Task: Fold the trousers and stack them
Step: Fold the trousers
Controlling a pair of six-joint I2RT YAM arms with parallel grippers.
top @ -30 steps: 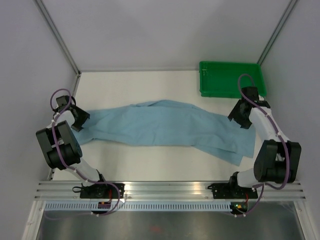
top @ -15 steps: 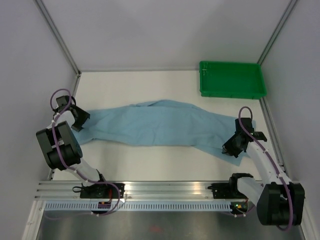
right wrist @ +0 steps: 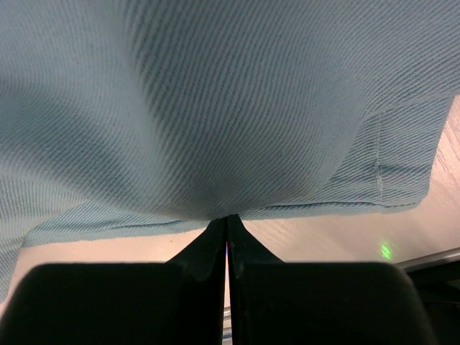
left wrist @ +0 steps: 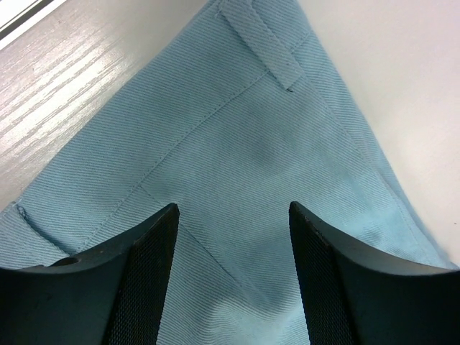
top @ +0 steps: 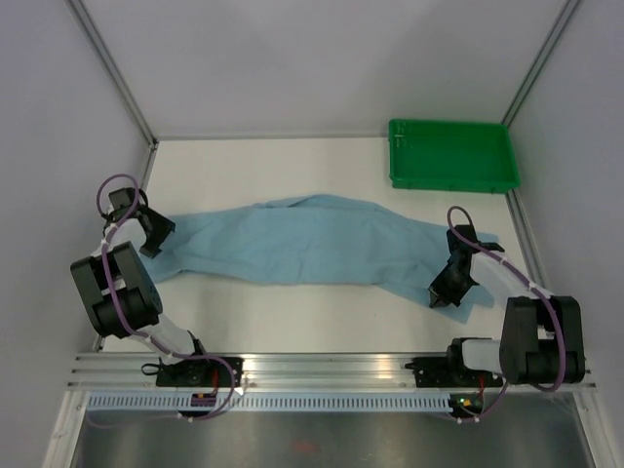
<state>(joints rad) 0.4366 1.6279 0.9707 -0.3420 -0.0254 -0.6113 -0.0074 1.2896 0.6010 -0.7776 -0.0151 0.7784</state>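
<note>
The light blue trousers lie spread lengthwise across the table, waist end at the left and leg ends at the right. My left gripper hovers over the waist end. In the left wrist view its jaws stand open above the cloth, near a belt loop. My right gripper sits at the near edge of the leg ends. The right wrist view shows that gripper shut on the hem edge of the trousers, which bunches toward the tips.
A green plastic tray stands at the back right corner. Grey walls close in the table on the left, back and right. Bare white table lies between the trousers and the arm bases.
My right arm swung from beside the green tray down to the near edge of the leg ends, and its gripper shut there. The left arm and the trousers stayed put.
</note>
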